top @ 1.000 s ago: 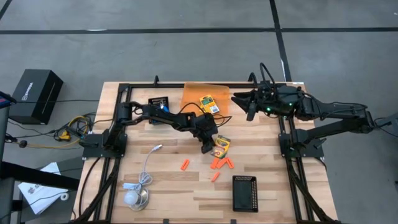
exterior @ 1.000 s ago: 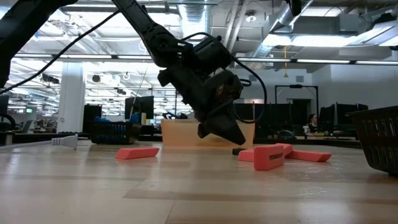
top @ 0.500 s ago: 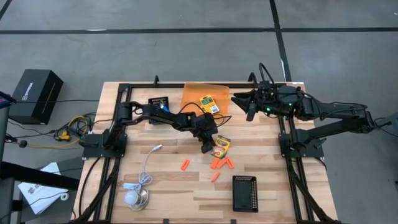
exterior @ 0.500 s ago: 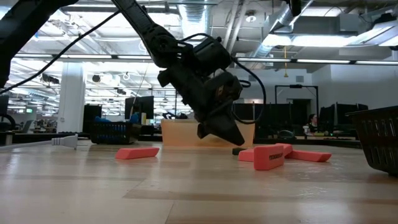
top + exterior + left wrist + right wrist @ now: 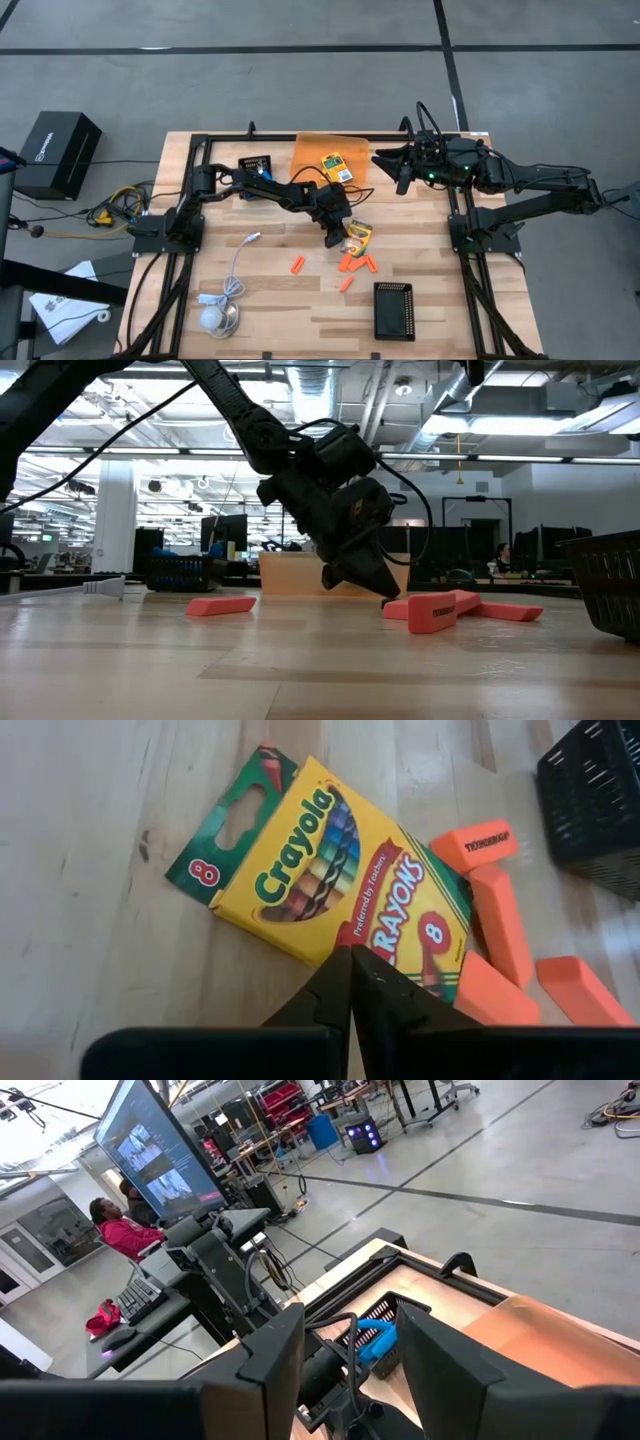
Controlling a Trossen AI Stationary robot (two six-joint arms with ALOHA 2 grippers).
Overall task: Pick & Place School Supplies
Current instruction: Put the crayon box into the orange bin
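Crayon box flat, long axis diagonal, beside orange sticks, pinched-shut left end effector touching.

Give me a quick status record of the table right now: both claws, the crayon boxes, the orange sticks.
left claw: shut, tips down at the edge of a crayon box, holding nothing
right claw: open, raised off the table near the far right edge
crayon box on the wood: lying flat, label up, beside the orange sticks
second crayon box: on the orange sheet
orange sticks: loose cluster on the wood
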